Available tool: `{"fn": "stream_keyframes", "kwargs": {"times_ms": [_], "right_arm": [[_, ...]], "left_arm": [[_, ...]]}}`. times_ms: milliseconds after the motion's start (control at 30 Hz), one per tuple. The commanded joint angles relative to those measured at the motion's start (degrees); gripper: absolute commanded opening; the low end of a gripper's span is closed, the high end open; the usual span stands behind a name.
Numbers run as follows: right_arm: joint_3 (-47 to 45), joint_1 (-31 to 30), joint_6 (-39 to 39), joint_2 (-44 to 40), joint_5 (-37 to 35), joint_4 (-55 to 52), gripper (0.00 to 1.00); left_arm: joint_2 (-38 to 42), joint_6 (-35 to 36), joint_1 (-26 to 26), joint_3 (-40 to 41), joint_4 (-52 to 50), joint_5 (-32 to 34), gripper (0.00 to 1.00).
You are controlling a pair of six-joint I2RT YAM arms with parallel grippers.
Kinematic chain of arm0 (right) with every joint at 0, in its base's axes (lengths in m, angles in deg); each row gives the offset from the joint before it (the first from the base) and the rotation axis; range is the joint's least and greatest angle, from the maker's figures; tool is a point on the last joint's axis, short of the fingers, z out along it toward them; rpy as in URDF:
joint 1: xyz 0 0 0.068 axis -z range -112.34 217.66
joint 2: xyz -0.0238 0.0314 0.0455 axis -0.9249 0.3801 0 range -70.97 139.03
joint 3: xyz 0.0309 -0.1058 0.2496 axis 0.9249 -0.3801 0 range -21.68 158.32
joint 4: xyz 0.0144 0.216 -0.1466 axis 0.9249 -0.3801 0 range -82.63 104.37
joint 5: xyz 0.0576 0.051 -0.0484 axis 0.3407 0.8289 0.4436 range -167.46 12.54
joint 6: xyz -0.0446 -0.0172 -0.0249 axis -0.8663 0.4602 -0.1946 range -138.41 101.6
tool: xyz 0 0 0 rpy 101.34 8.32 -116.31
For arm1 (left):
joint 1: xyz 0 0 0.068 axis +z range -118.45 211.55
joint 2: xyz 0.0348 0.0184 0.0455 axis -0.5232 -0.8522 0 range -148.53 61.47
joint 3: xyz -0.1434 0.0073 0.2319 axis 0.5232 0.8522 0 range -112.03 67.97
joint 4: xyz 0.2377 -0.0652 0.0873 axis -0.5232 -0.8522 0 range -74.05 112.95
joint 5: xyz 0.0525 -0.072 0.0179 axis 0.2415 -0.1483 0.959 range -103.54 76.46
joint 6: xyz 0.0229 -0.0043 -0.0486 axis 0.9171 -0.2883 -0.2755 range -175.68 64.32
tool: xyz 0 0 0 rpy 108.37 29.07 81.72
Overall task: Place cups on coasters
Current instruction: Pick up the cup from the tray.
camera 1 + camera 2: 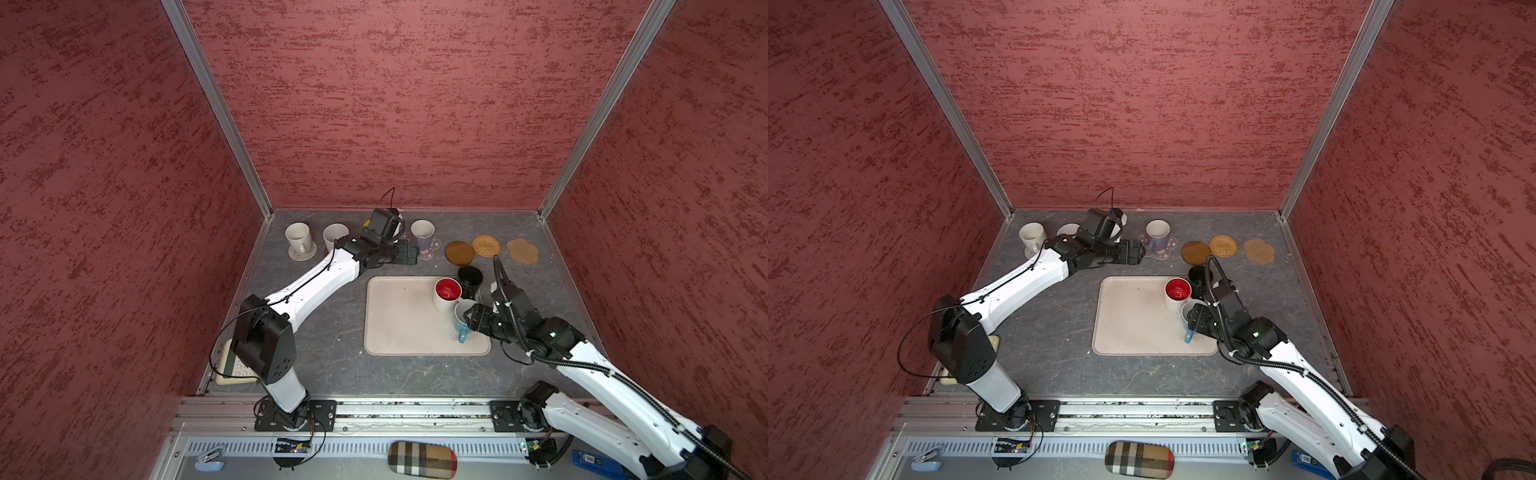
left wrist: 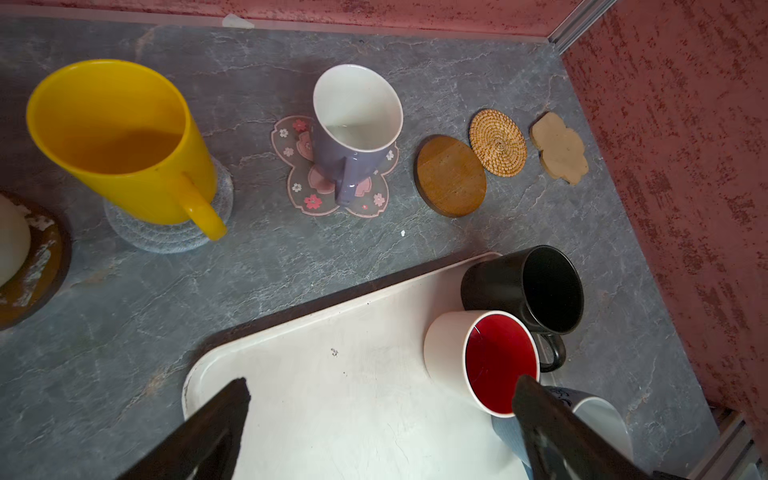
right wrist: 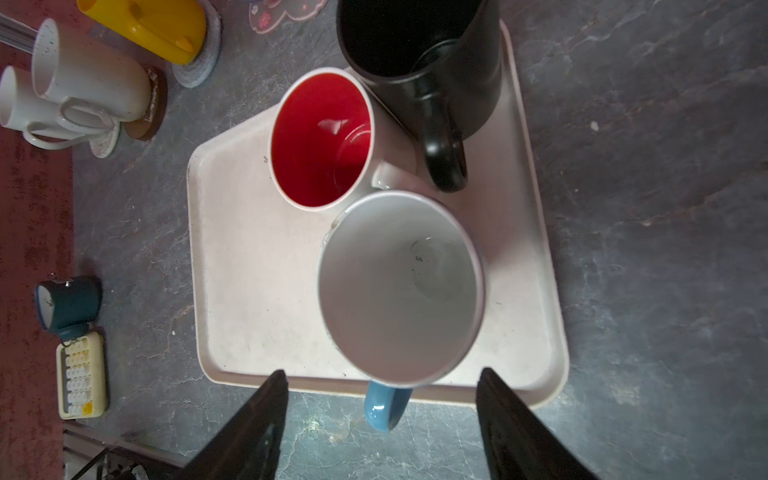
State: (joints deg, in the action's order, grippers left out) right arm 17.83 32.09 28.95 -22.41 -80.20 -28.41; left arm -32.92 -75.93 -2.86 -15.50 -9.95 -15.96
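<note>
Three cups stand at the right end of the beige tray (image 1: 399, 332): black (image 1: 470, 279), white with red inside (image 1: 447, 293), and light blue (image 1: 462, 316). My right gripper (image 3: 381, 376) is open, its fingers either side of the blue cup's handle (image 3: 386, 405) and clear of it. My left gripper (image 2: 382, 382) hangs open over the tray's far left corner, holding nothing. At the back, two white cups (image 1: 298, 237) (image 1: 335, 235), a yellow cup (image 2: 120, 141) and a lavender cup (image 1: 422, 232) sit on coasters. A brown disc (image 1: 459, 252), rattan round (image 1: 486, 245) and cork coaster (image 1: 523, 250) lie bare.
Red walls close in the table on three sides. A cream calculator (image 3: 81, 374) and a teal timer (image 3: 68, 303) sit at the front left, behind the left arm's base. The left arm (image 1: 316, 278) stretches diagonally across the left half.
</note>
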Motion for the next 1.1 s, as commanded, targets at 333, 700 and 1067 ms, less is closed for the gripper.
{"fn": "stream_keyframes", "kwargs": {"times_ms": [333, 700, 1067], "right_arm": [[-3.89, -5.5, 5.01, 4.5, -4.37, 5.01, 0.7], [-4.32, -5.97, 4.28, 9.15, -5.06, 8.95, 0.61], [-3.82, -6.09, 2.4, 11.6, -7.19, 7.84, 0.45]], "left_arm": [[7.64, -3.05, -0.3, 7.48, -2.55, 0.3, 0.99], [17.21, -2.51, -0.39, 13.63, -5.06, 0.53, 0.99], [22.46, -2.43, 1.07, 18.63, -6.03, -1.15, 0.99]]}}
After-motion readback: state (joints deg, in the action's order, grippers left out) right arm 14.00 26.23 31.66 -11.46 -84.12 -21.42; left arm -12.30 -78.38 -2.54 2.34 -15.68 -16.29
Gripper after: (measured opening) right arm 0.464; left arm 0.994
